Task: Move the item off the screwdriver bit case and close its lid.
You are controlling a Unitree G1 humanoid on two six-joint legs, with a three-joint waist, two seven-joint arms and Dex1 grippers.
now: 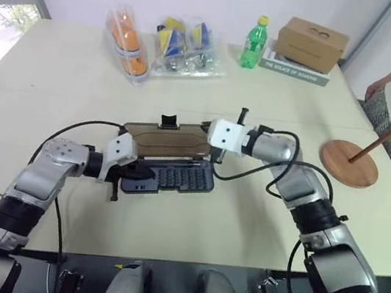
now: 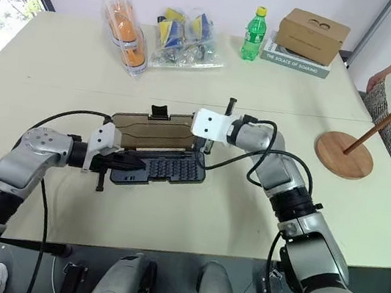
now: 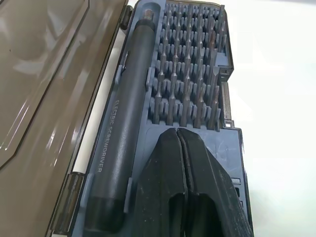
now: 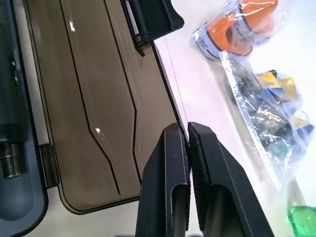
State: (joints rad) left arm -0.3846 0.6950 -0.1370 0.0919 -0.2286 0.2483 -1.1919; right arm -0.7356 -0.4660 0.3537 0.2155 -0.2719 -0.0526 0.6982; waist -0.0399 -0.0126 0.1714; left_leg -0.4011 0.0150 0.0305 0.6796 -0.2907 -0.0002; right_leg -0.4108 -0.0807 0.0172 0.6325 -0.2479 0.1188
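Screwdriver bit case point(image 1: 168, 176) open mid-table point(image 1: 57, 80), lid point(image 1: 168, 142) flat at 12 o'clock, left tool point(image 3: 177, 143) pressed together over tray's 9 o'clock end, right tool point(image 4: 188, 136) closed above lid's far right corner, wooden stand point(image 1: 349, 163) clear at 3 o'clock, near table edge.

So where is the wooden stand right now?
The wooden stand sits on the table's right side, well clear of the open bit case, beyond the right arm and near a person's hand.
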